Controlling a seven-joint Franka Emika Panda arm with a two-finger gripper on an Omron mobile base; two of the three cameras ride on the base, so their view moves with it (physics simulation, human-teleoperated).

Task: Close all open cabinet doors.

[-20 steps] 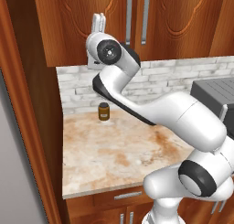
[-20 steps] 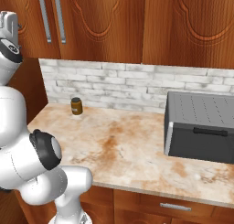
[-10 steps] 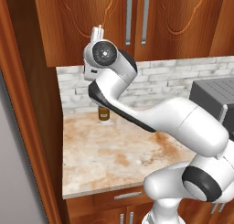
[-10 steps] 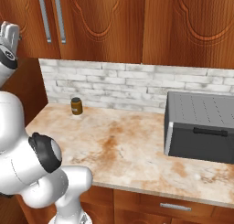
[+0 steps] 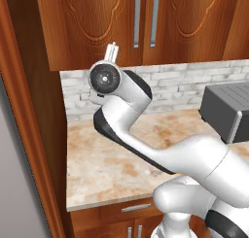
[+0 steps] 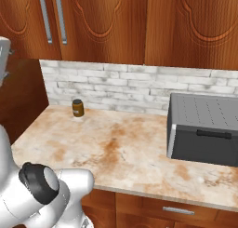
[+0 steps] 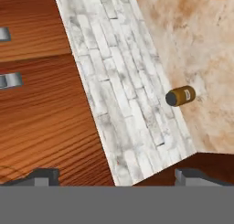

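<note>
My gripper [image 7: 114,175] is wide open and holds nothing. The cabinet doors [image 5: 146,23] hang on the wall just above and beside it, flat and shut. Below them are a white brick wall [image 6: 121,90] and a speckled stone counter [image 6: 111,152]. A small brown jar [image 6: 78,108] stands near the bricks, and a grey box [image 6: 204,129] sits far to the right. My arm [image 5: 126,110] bends up high with the hand by the doors.
</note>
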